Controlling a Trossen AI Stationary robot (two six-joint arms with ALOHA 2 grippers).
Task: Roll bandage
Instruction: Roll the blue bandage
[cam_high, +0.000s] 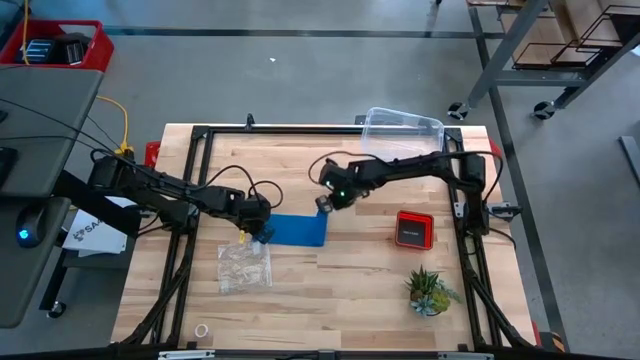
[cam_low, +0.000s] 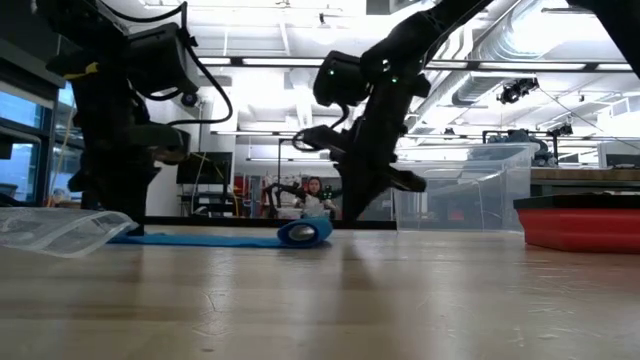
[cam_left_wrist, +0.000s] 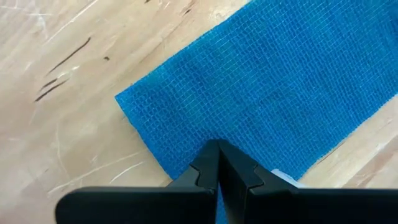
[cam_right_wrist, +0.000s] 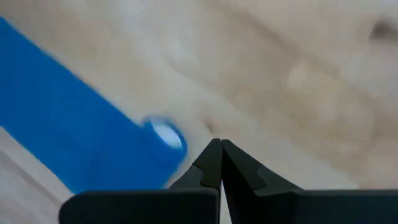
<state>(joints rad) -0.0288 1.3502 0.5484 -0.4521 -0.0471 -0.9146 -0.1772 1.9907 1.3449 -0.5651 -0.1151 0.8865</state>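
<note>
- Bandage (cam_high: 298, 230): blue strip lying flat on the table (cam_high: 340, 290), about mid-table, a bit left of centre. Its right end is rolled up into a small roll (cam_low: 304, 232); rest runs flat to the left.
- L gripper (cam_high: 262, 232): at the strip's left end, tips down on the cloth. In the L wrist view the fingers (cam_left_wrist: 208, 168) are pressed together, tips meeting just inside the strip's edge, near its corner (cam_left_wrist: 124, 99). Whether any cloth is pinched between them – can't tell; they look shut w/ nothing visibly lifted.
- R gripper (cam_high: 323, 204): just beyond the roll end, on the far-right side of it, above the table. Fingers (cam_right_wrist: 211, 163) closed tight, empty. In the R wrist view the roll's open end (cam_right_wrist: 166, 135) sits just beside the tips, apart from them, no contact seen.
- Low view: roll rests on the table w/ the R arm (cam_low: 375, 110) rising behind and to the right of it; L arm (cam_low: 115, 120) stands over the flat left end.
- Clear bag (cam_high: 245, 266): crinkled, near side of the L gripper, just beside the strip's left end.
- Clear box (cam_high: 402, 132): far edge of table, right of centre, well apart from the bandage.
- Red-black device (cam_high: 413, 229): right of the bandage, apart.
- Small plant (cam_high: 430, 290): near-right part of table.
- Person (cam_low: 314, 192) seen far off in the room behind, in low view.
</note>
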